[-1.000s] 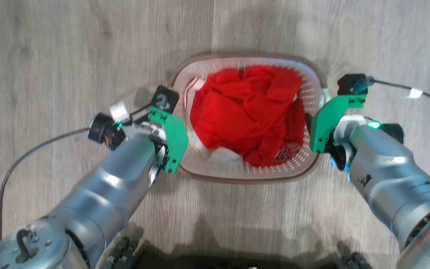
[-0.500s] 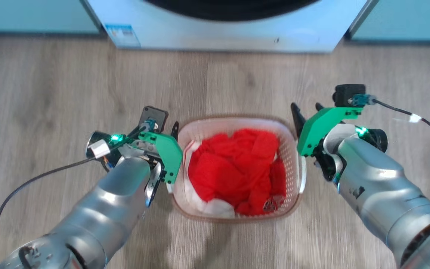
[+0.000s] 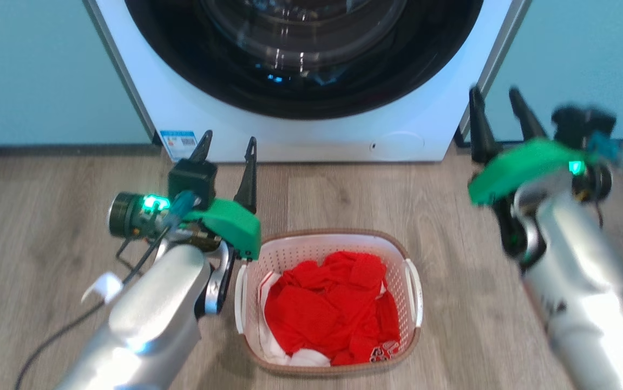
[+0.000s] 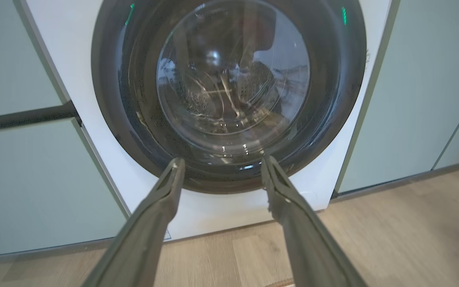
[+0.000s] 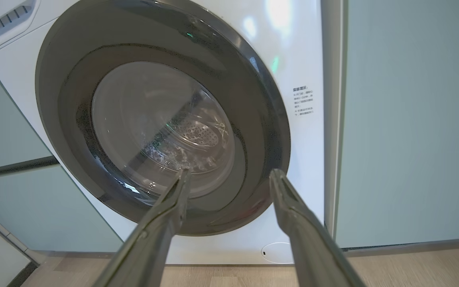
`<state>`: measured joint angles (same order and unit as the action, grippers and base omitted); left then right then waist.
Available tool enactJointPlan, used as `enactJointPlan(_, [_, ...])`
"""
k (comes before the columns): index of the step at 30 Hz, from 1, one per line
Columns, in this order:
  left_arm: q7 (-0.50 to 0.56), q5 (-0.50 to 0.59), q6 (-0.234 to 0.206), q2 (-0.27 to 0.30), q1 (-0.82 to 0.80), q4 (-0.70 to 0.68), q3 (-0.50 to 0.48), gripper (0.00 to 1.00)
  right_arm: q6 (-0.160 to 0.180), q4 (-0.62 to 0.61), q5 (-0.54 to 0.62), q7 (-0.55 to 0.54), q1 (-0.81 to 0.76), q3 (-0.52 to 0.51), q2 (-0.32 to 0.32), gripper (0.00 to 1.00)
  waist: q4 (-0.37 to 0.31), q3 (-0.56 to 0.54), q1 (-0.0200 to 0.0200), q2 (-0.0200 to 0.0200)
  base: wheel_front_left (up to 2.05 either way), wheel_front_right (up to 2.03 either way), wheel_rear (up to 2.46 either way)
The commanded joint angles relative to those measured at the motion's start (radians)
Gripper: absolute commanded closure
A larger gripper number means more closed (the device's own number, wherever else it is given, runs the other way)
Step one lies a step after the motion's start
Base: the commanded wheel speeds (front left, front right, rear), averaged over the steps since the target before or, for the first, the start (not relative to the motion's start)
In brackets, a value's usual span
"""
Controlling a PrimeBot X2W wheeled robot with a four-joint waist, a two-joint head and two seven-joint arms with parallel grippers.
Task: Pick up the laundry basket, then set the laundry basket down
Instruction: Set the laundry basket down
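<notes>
Head view: a blue-and-white sticker (image 3: 177, 138), unreadable, sits low on the white washing machine (image 3: 343, 135). The laundry basket (image 3: 333, 235), holding red clothes (image 3: 333, 309), stands on the wood floor (image 3: 46, 216) between the arms, touching neither. The left gripper (image 3: 227, 140) and right gripper (image 3: 494, 92) both stand spread and empty.

Left wrist view: the floor runs on to the right of the machine, below pale cabinets (image 4: 420, 91).

Right wrist view: small print (image 5: 303, 101) beside the door (image 5: 161, 131) is too small to read.

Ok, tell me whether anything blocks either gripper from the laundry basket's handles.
Nothing visible does. The laundry basket sits on the floor before the washing machine, both handles exposed. The left gripper is open beside its left side, the right gripper open farther off right.
</notes>
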<state>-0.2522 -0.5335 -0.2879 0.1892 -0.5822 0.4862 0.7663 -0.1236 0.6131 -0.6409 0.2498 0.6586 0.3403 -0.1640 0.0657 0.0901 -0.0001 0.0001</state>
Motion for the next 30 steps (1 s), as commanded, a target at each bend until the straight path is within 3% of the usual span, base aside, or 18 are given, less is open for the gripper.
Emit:
enactJointPlan(1, [-0.009, 0.028, -0.008, 0.027, -0.009, -0.073, -0.079, 0.0, -0.007, -0.082, 0.055, 0.012, -0.052, -0.027, 0.035, 0.0, -0.005, -0.034, 0.0001, -0.0001, 0.0, 0.0, 0.0])
enactJointPlan(7, [-0.009, 0.144, 0.039, -0.012, 0.203, -0.335, -0.291, 0.0, -0.007, -0.336, 0.255, 0.012, -0.276, -0.138, 0.089, 0.0, -0.003, -0.07, 0.0001, -0.0001, 0.0, 0.0, 0.0])
enactJointPlan(12, [-0.009, 0.238, 0.079, -0.067, 0.365, -0.46, -0.421, 0.0, -0.007, -0.481, 0.329, 0.012, -0.428, -0.161, 0.108, 0.0, 0.0, -0.087, 0.0001, -0.0001, 0.0, 0.0, 0.0])
enactJointPlan(14, [-0.009, 0.25, 0.113, -0.103, 0.446, -0.497, -0.488, 0.0, -0.007, -0.533, 0.339, 0.012, -0.498, -0.183, 0.112, 0.0, -0.001, -0.094, 0.0001, -0.0001, 0.0, 0.0, 0.0])
enactJointPlan(21, [-0.009, 0.316, 0.187, -0.131, 0.54, -0.467, -0.532, 0.0, -0.007, -0.571, 0.327, 0.012, -0.599, -0.2, 0.113, 0.0, 0.0, -0.107, 0.0001, -0.0001, 0.0, 0.0, 0.0])
enactJointPlan(30, [-0.009, 0.366, 0.237, -0.137, 0.544, -0.451, -0.545, 0.0, -0.007, -0.588, 0.337, 0.012, -0.609, -0.199, 0.114, 0.0, -0.005, -0.106, 0.0001, -0.0001, 0.0, 0.0, 0.0])
